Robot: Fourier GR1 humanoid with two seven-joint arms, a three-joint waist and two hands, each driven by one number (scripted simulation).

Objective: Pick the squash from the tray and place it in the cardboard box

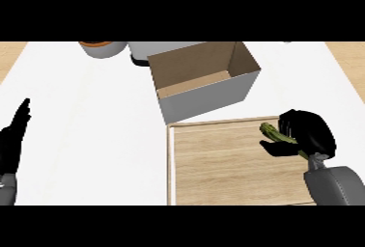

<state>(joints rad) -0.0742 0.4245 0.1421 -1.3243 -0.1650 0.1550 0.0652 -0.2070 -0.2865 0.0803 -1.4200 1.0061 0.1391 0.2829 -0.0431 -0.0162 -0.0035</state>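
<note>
A: We start with the white table (85, 144), which carries everything. On its near right sits the wooden tray (228, 169), and just beyond the tray's far edge stands the cardboard box (203, 79), open at the top and tilted a little in our view, so its mouth is free to receive something from above.

B: We judge that closeness helpful: the carry from tray to box is short. And the hands?

A: Our right robot hand (306, 135) is over the tray's far right corner, fingers curled round the squash (276, 135). The green squash pokes out to the left of the fingers; we cannot tell whether it is clear of the wood.

B: So the squash is in our grasp at the tray, not yet in the box.

A: Yes. Our left robot hand (14, 132) rests at the left edge, fingers straight and holding nothing, well out of the way.

B: And the far edge?

A: An orange-rimmed pot (100, 47), partly cut off.
</note>
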